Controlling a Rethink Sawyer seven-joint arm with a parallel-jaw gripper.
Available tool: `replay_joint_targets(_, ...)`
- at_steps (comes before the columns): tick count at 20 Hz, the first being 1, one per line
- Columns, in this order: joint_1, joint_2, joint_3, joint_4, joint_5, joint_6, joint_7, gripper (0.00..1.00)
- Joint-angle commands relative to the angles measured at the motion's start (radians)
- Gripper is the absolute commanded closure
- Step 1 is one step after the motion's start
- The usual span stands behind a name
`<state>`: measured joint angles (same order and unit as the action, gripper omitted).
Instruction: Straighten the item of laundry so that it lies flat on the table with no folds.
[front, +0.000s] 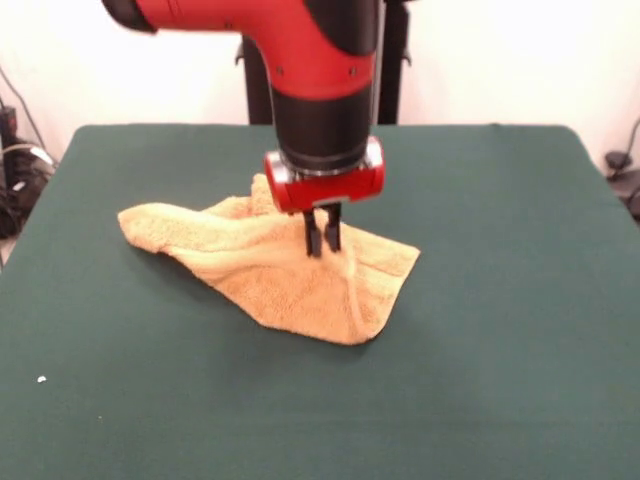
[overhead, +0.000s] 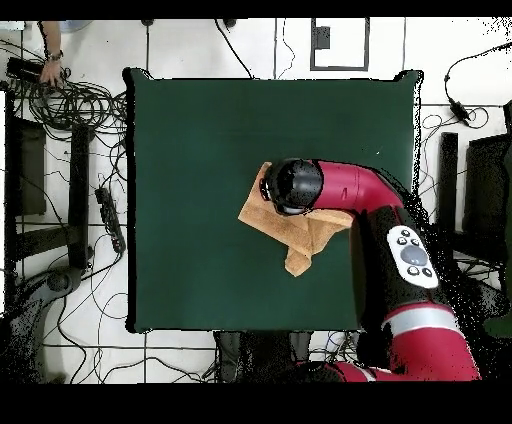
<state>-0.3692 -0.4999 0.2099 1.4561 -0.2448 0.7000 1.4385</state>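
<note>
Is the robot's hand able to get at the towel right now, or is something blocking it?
Probably yes. The hand is already right down at the rumpled towel, near its middle, and nothing else lies on the table around it. Whether it has actually pinched cloth is unclear.

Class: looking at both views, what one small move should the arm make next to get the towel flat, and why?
Probably lift a little and draw sideways toward open table. The tool stands with its tips together on the middle of the towel, apparently pinching it, and the cloth lies crumpled with folds on the table, so pulling may spread it.
</note>
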Motion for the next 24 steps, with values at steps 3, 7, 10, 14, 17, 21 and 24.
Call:
replay_joint_targets(3,0.024,0.091,0.137,-0.18,-0.012,0.145,-0.114,1.0)
replay_joint_targets(7,0.029,0.092,0.138,-0.235,-0.021,0.205,-0.146,1.0)
replay_joint_targets(10,0.036,0.106,0.148,-0.322,-0.032,0.296,-0.188,1.0)
replay_joint_targets(14,0.044,0.128,0.164,-0.406,-0.047,0.361,-0.203,1.0)
replay_joint_targets(17,0.051,0.151,0.173,-0.483,-0.06,0.42,-0.229,1.0)
replay_joint_targets(21,0.055,0.178,0.183,-0.575,-0.086,0.479,-0.272,1.0)
replay_joint_targets(24,0.059,0.203,0.194,-0.655,-0.113,0.517,-0.308,1.0)
